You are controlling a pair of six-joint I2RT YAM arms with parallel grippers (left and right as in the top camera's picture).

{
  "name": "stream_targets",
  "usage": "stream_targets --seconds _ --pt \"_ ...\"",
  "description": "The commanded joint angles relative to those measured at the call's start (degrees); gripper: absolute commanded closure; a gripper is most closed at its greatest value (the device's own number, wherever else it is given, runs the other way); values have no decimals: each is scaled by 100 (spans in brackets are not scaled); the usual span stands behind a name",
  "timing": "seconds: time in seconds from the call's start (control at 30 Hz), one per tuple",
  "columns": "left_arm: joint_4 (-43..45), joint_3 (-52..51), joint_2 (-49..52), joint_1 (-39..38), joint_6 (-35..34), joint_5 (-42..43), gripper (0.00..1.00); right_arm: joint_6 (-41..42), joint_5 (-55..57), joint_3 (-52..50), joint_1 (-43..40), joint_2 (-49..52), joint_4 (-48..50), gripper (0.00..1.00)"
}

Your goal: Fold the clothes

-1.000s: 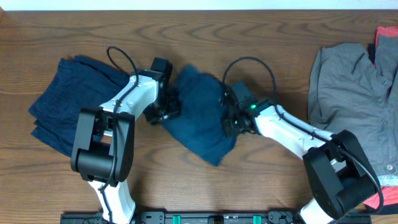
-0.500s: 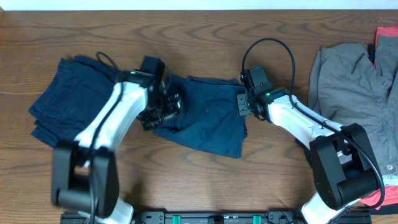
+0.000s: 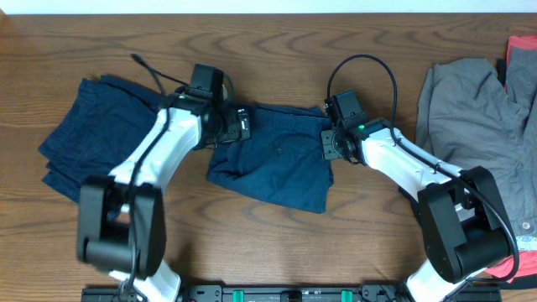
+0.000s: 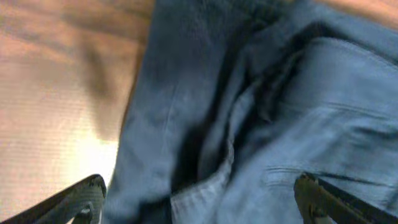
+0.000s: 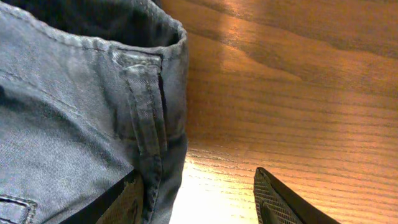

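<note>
A pair of dark navy shorts (image 3: 277, 159) lies spread flat at the table's middle, waistband toward the back. My left gripper (image 3: 241, 126) hovers at the shorts' upper left corner; in the left wrist view it (image 4: 199, 208) stands wide open over rumpled navy fabric (image 4: 261, 124), holding nothing. My right gripper (image 3: 329, 143) is at the waistband's right edge. In the right wrist view it (image 5: 202, 199) is open, the belt-loop edge of the shorts (image 5: 149, 124) resting against its left finger (image 5: 124, 202) and bare wood before the other. A second navy garment (image 3: 92, 138) lies folded at the left.
A crumpled grey garment (image 3: 474, 117) lies at the right side of the wooden table (image 3: 277, 50), with a red cloth (image 3: 522, 59) at the far right edge. Black cables loop above both wrists.
The shorts, bunched between both grippers a second ago, now lie spread flat. My left gripper has opened, let go of the fabric and moved up; my right gripper shifted up and right.
</note>
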Motion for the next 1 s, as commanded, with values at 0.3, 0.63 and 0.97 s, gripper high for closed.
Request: stream_targets --seconds 0.3,0.63,0.97 --pt "551 -4 894 -59 531 385 2 -9 72 72 -11 70 -44 44" --pt "522 -131 1121 -658 533 874 42 -9 72 72 -11 70 -44 44" --pt "299 17 686 -339 535 863 94 -9 166 74 -120 -210 -229 45"
